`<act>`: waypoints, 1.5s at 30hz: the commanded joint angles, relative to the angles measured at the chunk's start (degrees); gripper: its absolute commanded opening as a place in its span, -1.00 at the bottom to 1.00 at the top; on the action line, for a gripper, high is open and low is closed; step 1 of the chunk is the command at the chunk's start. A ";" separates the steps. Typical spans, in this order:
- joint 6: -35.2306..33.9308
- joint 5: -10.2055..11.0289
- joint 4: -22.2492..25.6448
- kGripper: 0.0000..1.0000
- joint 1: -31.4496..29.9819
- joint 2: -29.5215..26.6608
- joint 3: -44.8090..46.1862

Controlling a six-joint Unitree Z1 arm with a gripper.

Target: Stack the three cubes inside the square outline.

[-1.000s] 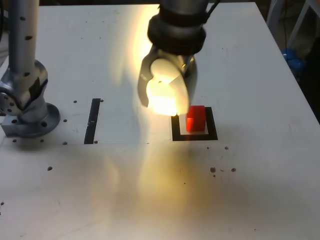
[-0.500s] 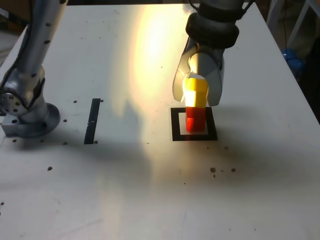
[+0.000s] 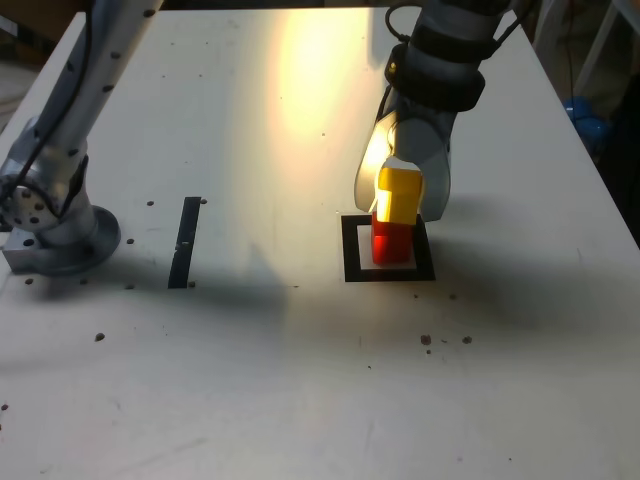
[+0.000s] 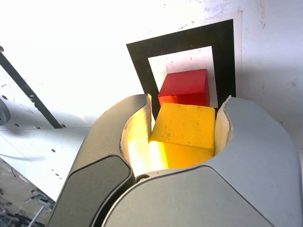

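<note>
Gripper [image 3: 402, 190] clamped on small solid yellow cube [image 3: 399, 195] — both curved grey jaws pressed against opposite side faces, seen plainly from the wrist. Held cube directly over small solid red cube [image 3: 392, 241], seemingly touching or just shy of its top; could not tell which from either view. Red cube seated under the gripper, within the white centre of the thick black square outline [image 3: 352, 250], a little off toward the outline's near right corner. Yellow cube looked slightly twisted against the red one below. No green cube in sight.

Judged as rigid, light blocks with smooth, flat faces — stiff enough to take a firm pinch without harm, probably a bit slippery, so best gripped square on two parallel sides near mid-height, as done with this one. Narrower than the jaw span, hence easily nudged; a skewed release could tip the small stack. Narrow black strip [image 3: 185, 241] lay well apart, to the exterior view's left of the gripper, on the white table [image 3: 300, 380].
</note>
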 commanded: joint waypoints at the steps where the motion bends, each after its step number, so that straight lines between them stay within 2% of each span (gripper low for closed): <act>1: 0.12 -0.26 0.24 -0.41 0.07 0.64 -0.09; 6: 0.17 -0.42 0.23 -0.41 0.07 0.99 0.16; 8: 0.42 -0.54 0.19 -0.30 0.07 1.04 0.30; 13: 1.22 -1.18 0.08 0.74 0.07 1.02 1.22; 15: 1.28 -1.46 0.09 0.97 0.07 0.95 1.63; 21: 1.39 -1.85 -0.03 0.99 0.08 0.52 1.93; 25: 1.40 -1.26 -0.11 0.99 0.07 -0.41 1.40; 36: 0.69 3.73 0.55 0.99 -1.41 -6.77 1.48; 45: -0.01 8.11 2.37 0.99 -8.35 -10.65 0.02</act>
